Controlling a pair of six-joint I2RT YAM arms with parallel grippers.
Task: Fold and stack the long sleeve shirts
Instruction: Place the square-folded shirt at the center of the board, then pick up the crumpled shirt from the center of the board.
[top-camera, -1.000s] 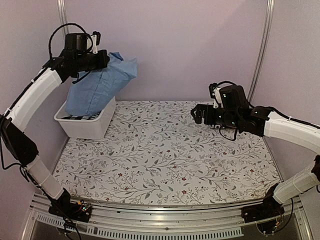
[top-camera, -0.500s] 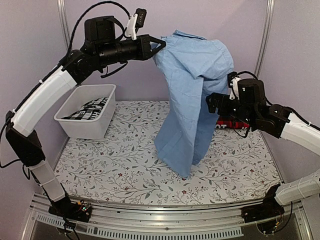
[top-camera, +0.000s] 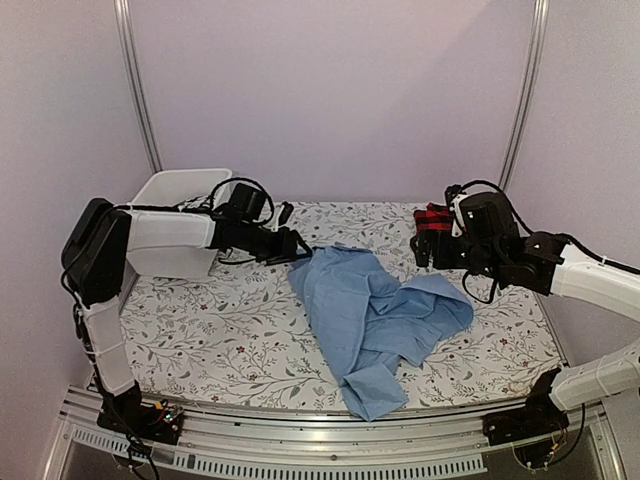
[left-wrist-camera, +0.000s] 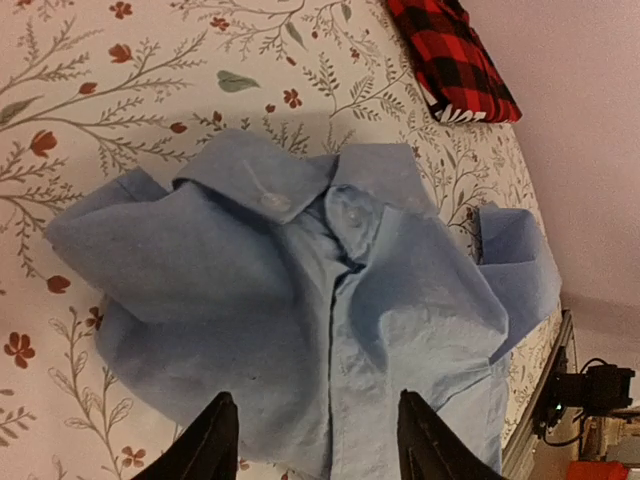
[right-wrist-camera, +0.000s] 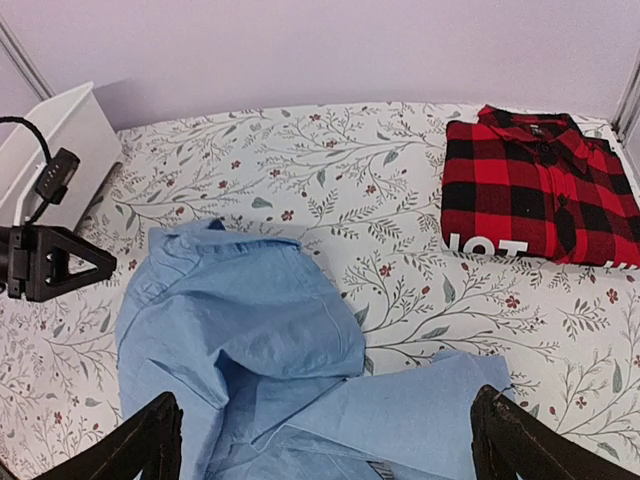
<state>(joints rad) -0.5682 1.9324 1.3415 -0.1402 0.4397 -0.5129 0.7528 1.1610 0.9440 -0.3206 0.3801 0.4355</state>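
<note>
The light blue long sleeve shirt (top-camera: 375, 318) lies crumpled in a heap on the middle of the table, collar towards the left (left-wrist-camera: 300, 290) (right-wrist-camera: 250, 320). My left gripper (top-camera: 297, 246) (left-wrist-camera: 318, 445) hovers low at the shirt's left edge, jaws apart, with nothing between the fingers; the right wrist view shows it too (right-wrist-camera: 60, 265). The red-and-black plaid shirt (top-camera: 432, 217) (right-wrist-camera: 545, 190) (left-wrist-camera: 450, 60) lies folded at the back right. My right gripper (top-camera: 440, 250) (right-wrist-camera: 330, 450) hangs open just in front of it, above the blue shirt's right side.
A white plastic bin (top-camera: 178, 200) (right-wrist-camera: 55, 140) stands at the back left, partly behind my left arm. The floral tablecloth (top-camera: 220, 340) covers the table. Metal rails run along the near edge (top-camera: 320, 440).
The left arm carried the blue shirt from the bin over the table, came down and let it go; the shirt now lies in a heap. The right arm shifted slightly.
</note>
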